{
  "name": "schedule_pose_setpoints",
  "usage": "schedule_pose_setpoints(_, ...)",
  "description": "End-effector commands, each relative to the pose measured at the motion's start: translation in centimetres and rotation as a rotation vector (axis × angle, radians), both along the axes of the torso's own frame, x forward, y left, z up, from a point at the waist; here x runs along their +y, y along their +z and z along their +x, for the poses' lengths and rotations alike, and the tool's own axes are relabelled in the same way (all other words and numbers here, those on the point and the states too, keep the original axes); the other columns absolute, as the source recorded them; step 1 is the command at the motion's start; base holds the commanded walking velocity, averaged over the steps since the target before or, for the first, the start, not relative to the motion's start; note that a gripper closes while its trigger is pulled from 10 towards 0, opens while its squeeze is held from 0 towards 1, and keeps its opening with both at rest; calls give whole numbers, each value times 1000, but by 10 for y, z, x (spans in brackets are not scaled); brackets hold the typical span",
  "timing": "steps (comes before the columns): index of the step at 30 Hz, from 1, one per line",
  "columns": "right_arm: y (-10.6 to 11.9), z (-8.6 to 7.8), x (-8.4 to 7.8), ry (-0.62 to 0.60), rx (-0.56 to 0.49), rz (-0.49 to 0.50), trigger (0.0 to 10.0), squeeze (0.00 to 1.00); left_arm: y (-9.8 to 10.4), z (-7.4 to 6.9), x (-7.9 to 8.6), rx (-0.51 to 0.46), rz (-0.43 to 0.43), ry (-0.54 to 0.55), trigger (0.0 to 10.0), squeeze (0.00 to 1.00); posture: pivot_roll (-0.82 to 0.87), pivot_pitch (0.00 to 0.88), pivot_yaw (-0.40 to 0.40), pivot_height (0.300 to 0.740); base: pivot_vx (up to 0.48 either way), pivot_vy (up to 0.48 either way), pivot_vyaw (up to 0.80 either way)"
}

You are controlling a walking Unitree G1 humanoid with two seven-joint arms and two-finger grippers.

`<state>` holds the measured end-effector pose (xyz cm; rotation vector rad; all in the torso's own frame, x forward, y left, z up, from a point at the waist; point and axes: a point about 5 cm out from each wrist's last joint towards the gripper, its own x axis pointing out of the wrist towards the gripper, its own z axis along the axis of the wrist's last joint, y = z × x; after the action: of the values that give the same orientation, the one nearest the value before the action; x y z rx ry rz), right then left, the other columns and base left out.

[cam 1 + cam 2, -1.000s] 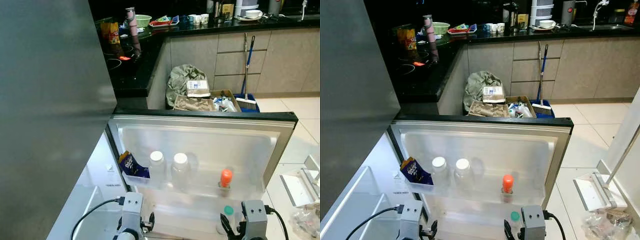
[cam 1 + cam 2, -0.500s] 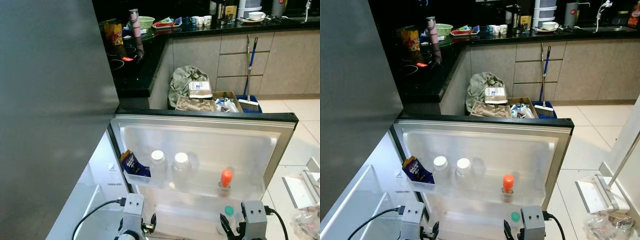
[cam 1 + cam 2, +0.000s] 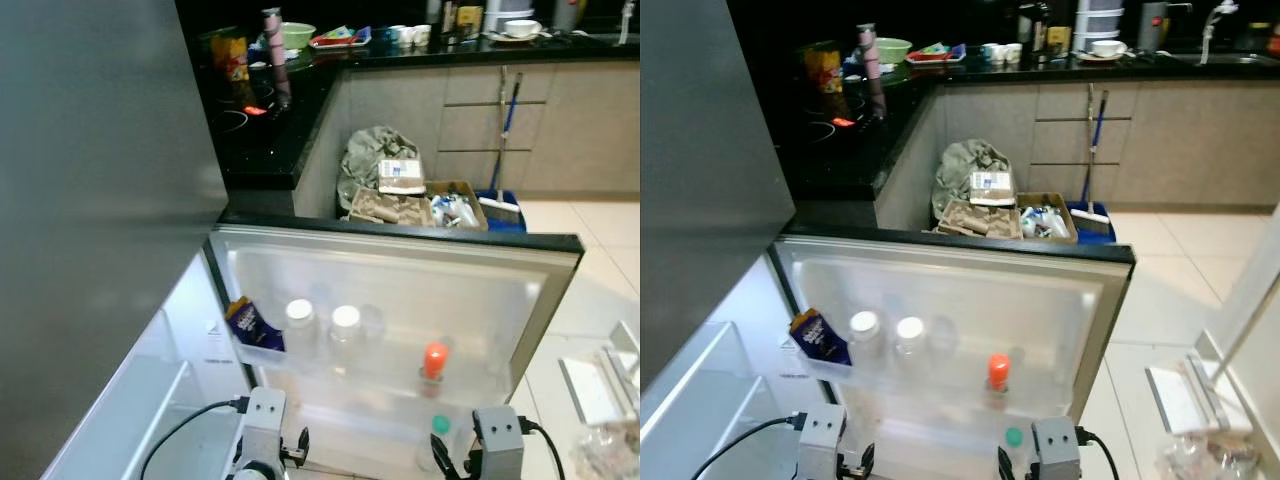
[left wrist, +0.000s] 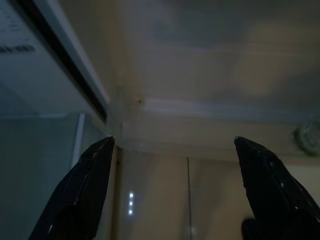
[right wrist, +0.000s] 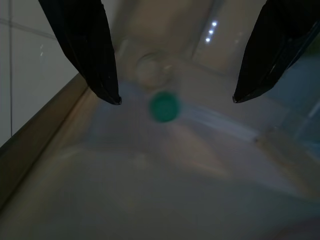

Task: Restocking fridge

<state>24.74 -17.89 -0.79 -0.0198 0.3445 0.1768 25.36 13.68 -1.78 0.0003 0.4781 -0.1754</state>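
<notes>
A: Head views first; what is seen there?

B: Fridge door (image 3: 545,300) is seen swung open below the camera, its inner white face turned up; on its upper shelf (image 3: 262,352) a blue snack packet (image 3: 243,322) is lodged at the robot's left end, two white-capped jars (image 3: 299,313) are stood just beside it, and an orange-capped bottle (image 3: 434,359) is set further to the right; a green-capped bottle (image 3: 440,425) is found on the lower shelf, just beside the right gripper (image 3: 452,462); the left gripper (image 3: 296,450) is held low by the door's hinge side; the grey fridge side (image 3: 100,200) is seen at left.

A: And behind the door?

B: A black countertop (image 3: 270,140) is seen, with a cardboard box of clutter (image 3: 415,205) and a broom (image 3: 502,130) by the cabinets.

A: What is shown in the left wrist view?

B: Left fingers (image 4: 80,195) are seen spread wide apart with nothing between them; they are pointed at the door's inner wall near its dark seal (image 4: 65,65).

A: And the right wrist view?

B: Right fingers (image 5: 85,45) are likewise seen wide apart and nothing is gripped; the green cap (image 5: 164,106) is seen between them but further off, untouched, blurred, on the pale shelf.
</notes>
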Motion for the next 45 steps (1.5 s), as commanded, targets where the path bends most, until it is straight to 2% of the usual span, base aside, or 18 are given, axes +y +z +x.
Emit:
schedule_pose_setpoints(1, -2, -4, 2, 12, -2, -14, 10000, 0, 1, 0, 0, -6, 4, -9, 10000, 0, -60, 90, 59, 717, 0, -480, 0)
schedule_pose_setpoints(16, -4, -5, 5, 34, 11, -23, 10000, 0, 1, 0, 1, -7, 5, -2, 10000, 0, -60, 81, 54, 717, 0, -455, 459)
schedule_pose_setpoints(26, -4, -5, 7, 52, 17, -2, 10000, 0, 1, -1, 6, -3, -7, 43, 10000, 0, -61, 82, 50, 717, 0, 0, 0)
schedule_pose_setpoints(35, -3, -4, 8, 64, 17, -3, 10000, 0, 0, -2, 5, -3, -5, 42, 10000, 0, -61, 85, 49, 717, 0, 0, 0)
schedule_pose_setpoints(38, -2, -4, 10, 102, 15, -30, 10000, 0, 1, -2, 4, -4, -4, 31, 10000, 0, -60, 88, 48, 717, 0, 0, 0)
schedule_pose_setpoints(45, -3, -5, 13, 125, 16, -39, 10000, 0, 0, -3, 4, -4, -5, 29, 10000, 0, -60, 89, 49, 717, 0, 0, 609)
